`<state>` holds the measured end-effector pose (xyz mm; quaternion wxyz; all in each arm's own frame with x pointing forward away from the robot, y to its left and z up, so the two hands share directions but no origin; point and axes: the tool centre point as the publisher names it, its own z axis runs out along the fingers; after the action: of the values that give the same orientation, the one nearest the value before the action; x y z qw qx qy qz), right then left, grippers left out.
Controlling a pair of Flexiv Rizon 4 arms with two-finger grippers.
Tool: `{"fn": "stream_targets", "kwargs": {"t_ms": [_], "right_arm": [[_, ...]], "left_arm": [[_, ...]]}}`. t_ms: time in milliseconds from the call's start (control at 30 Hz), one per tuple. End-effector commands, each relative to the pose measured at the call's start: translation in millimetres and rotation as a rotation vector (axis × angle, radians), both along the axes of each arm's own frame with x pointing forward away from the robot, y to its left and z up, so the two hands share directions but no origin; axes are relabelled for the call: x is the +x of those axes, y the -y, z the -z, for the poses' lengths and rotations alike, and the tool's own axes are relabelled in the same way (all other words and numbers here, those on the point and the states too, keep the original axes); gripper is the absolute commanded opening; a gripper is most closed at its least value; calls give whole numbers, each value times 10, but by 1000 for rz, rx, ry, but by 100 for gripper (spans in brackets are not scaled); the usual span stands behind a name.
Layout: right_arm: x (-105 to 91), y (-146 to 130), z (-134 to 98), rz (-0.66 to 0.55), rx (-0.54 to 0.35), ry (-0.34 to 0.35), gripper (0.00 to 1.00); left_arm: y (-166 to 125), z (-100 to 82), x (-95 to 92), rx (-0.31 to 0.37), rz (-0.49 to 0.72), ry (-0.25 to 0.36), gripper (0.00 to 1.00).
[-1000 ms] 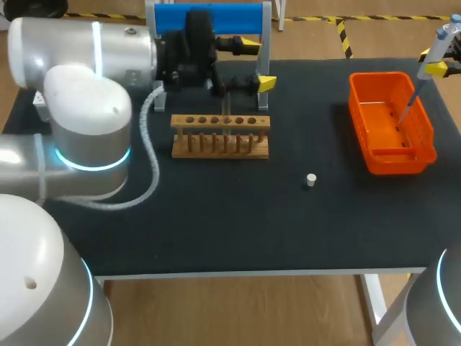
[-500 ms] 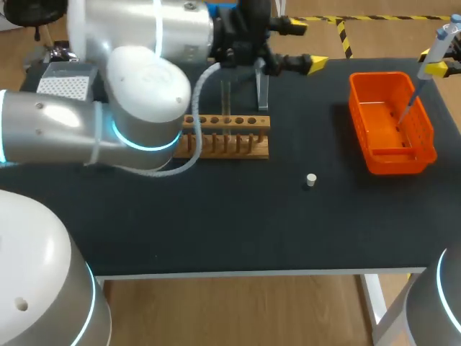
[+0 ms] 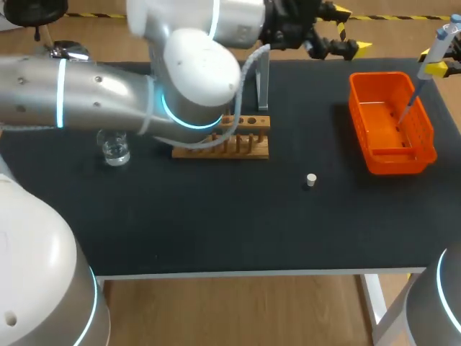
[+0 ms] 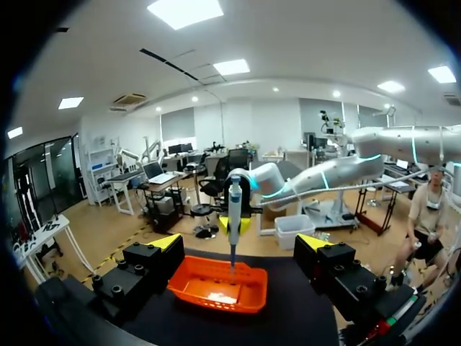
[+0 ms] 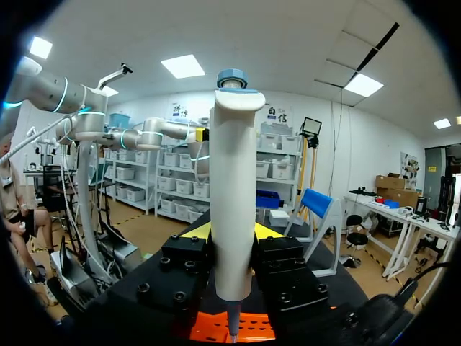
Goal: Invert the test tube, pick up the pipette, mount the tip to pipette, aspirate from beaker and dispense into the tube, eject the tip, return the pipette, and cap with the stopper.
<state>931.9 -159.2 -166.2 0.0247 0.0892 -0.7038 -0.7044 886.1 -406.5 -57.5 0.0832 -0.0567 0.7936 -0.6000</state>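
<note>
Left arm [image 3: 94, 86] swung right, uncovering clear glass beaker [image 3: 115, 148], mid left.
Head: left jaws apart, upper centre; white pipette [image 3: 439, 45] over orange plastic basket [image 3: 392, 164], upper right.
Left wrist: basket ahead.
Right wrist: right jaws clamped on pipette.
Risk: arms collide over basket.

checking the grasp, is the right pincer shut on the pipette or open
Shut: the right pincer clamps the pipette from both sides.

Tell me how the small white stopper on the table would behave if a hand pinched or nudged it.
The stopper looks tiny, so it is probably very light and easily knocked away. It appears to stand on a flat end; tipped over, its round side would likely roll.
</note>
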Motion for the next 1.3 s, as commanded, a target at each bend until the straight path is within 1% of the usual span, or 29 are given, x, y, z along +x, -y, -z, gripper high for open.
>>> {"fn": "stream_targets", "kwargs": {"t_ms": [33,467,833,1000,1067,1300], "right_arm": [[26,25,5,-8,-1,1,0],[26,25,5,-7,-1,0,0],[25,25,20,7,10,-39,0],[26,28,26,11,4,-52,0],[29,33,37,21,-11,-64,0],[30,36,41,28,-6,-67,0]], "left_arm": [[356,45,90,17,-7,-3,100],[356,45,90,17,-7,-3,100],[356,45,90,17,-7,-3,100],[356,45,90,17,-7,-3,100],[356,45,90,17,-7,-3,100],[356,45,90,17,-7,-3,100]]}}
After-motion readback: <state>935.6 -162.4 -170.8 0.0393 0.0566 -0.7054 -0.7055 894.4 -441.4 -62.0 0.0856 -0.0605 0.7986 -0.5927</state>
